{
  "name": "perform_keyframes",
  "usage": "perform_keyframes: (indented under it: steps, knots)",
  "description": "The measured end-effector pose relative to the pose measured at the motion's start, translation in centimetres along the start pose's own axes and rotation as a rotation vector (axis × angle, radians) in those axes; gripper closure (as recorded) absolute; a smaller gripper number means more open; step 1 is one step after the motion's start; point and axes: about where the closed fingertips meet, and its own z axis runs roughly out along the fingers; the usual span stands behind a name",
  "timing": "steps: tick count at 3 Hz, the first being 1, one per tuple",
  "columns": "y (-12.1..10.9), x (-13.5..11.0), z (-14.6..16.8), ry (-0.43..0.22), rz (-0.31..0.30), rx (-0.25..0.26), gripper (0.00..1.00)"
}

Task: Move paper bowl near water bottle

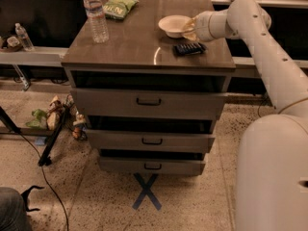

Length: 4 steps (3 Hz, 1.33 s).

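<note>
I'm seeing the claw [189, 29] clamped on the right rim of the bowl [174, 25], at the back right of the worktop [134, 47]. The bowl is sitting mouth up and roughly level. The bottle [96, 14] is standing upright near the back left edge, well apart. A dark gadget [191, 48] is lying just in front of the claw. Bare worktop is lying between bowl and bottle, with a green bag [119, 6] behind.

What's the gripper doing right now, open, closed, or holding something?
The gripper is closed on the rim of the paper bowl, over the cabinet top.
</note>
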Motion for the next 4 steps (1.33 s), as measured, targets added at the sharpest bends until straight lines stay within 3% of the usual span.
perform_keyframes:
  steps: [1, 2, 3, 4]
  knots:
    - [-1.7, -2.4, -0.3, -0.056, -0.034, 0.032, 1.0]
    - [-4.0, -8.1, 0.3, -0.2, -0.094, 0.071, 1.0]
    - [-4.5, -12.1, 1.3, -0.305, -0.126, 0.076, 1.0]
    - [-3.8, -14.3, 2.4, -0.361, -0.131, 0.064, 1.0]
